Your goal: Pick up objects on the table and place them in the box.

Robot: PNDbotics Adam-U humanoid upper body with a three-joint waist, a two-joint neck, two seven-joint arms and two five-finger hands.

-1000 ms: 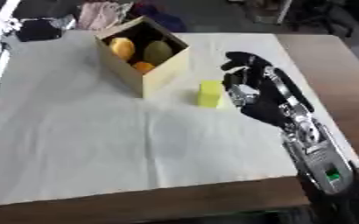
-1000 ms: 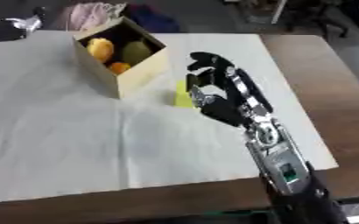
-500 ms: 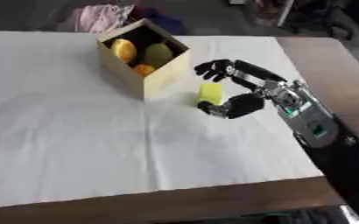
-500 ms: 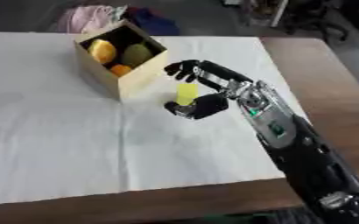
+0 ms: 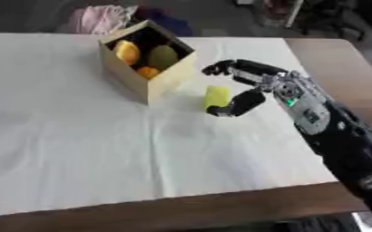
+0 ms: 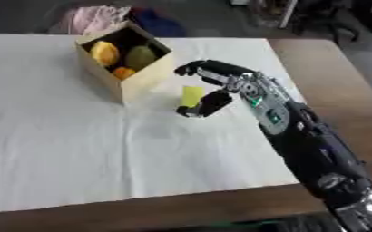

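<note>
A small yellow block (image 5: 215,96) stands on the white cloth just right of the open cardboard box (image 5: 167,81). Inside the box lie a yellow-orange fruit (image 5: 127,51), a green fruit (image 5: 163,55) and a small orange one (image 5: 148,71). My right hand (image 5: 278,85) reaches in from the right and cups the block. Its fingers (image 5: 221,68) arch over the block's far end with a gap. The thumb (image 5: 235,105) lies at the block's near end. The block rests on the cloth. My left hand is out of sight.
The white cloth (image 5: 78,145) covers most of the brown table (image 5: 332,59), whose bare wood shows at the right and along the front edge. Pink and dark fabric (image 5: 94,18) lies beyond the far edge, behind the box.
My right hand turned from an upright curled pose beside the block to a wider open pose around it, thumb drawn in under its near end. The block has stayed in place.
</note>
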